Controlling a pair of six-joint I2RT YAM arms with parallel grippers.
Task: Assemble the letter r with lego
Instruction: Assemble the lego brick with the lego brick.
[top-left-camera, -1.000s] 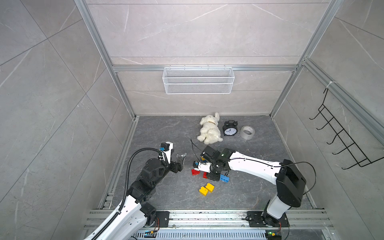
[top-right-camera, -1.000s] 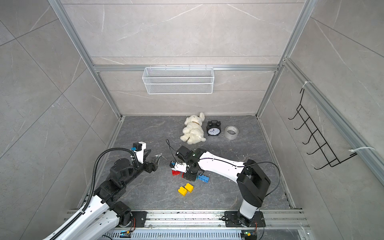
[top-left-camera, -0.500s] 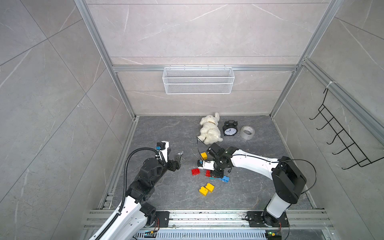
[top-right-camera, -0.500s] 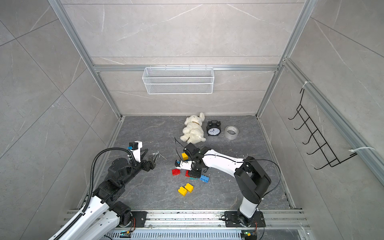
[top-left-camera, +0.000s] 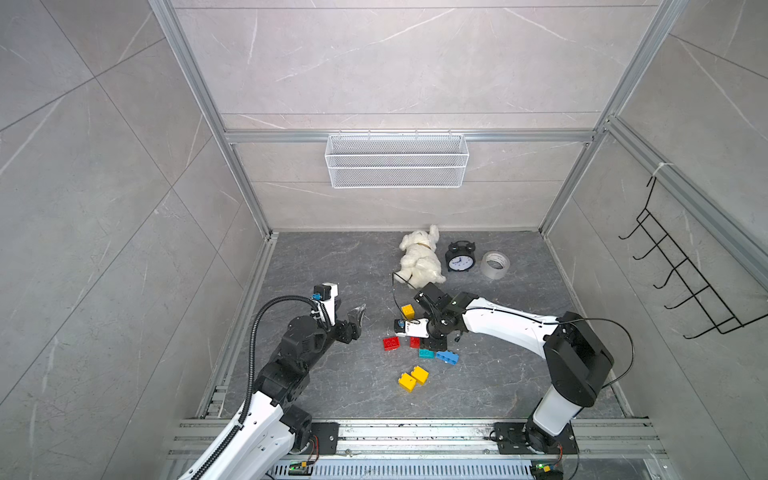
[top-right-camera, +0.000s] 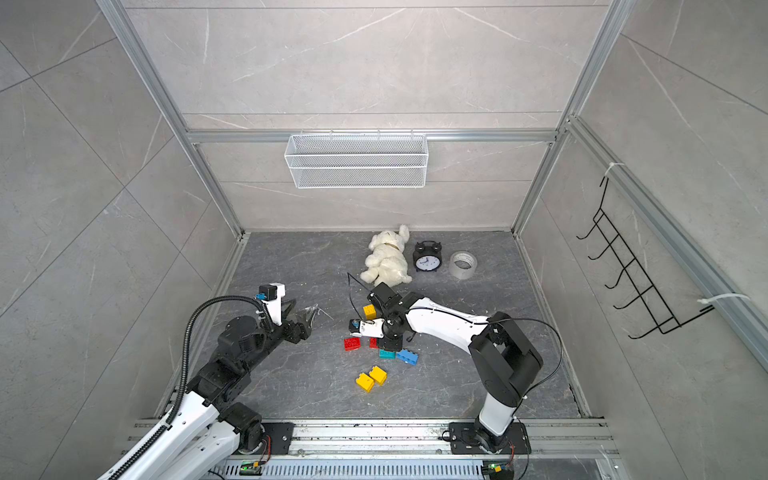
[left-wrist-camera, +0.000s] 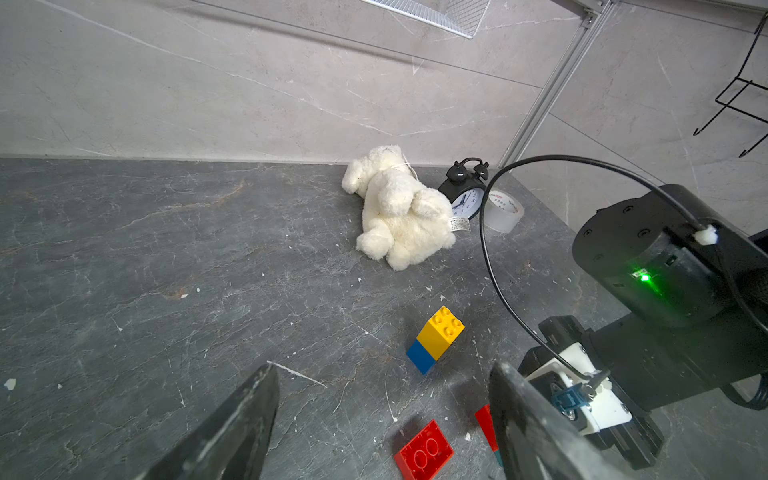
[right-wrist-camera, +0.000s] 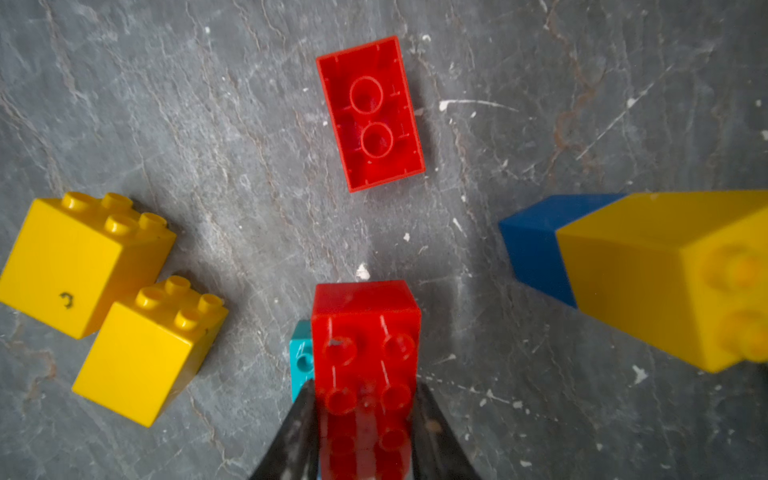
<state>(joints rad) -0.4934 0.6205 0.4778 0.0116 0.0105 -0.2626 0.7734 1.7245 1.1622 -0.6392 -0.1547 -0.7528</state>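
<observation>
The right gripper (right-wrist-camera: 365, 411) is turned down toward the bench (right-wrist-camera: 208, 124), clamped on a red brick (right-wrist-camera: 365, 316); the left gripper (left-wrist-camera: 384, 372) is held forward, jaws apart.

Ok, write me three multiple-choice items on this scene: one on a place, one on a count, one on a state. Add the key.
1. The alarm clock stands between
A. the plush toy and the tape roll
B. two red bricks
C. the arms' bases

2. How many yellow bricks show?
A. one
B. three
C. five

3. The right claw is
A. open and empty
B. shut on a red brick
C. shut on a yellow brick

Key:
1 A: both top views show the alarm clock flanked by the plush toy and the tape roll.
2 B: two sit side by side and one is stacked on a blue brick.
3 B: the right wrist view shows its fingers against both sides of the red brick.
</observation>
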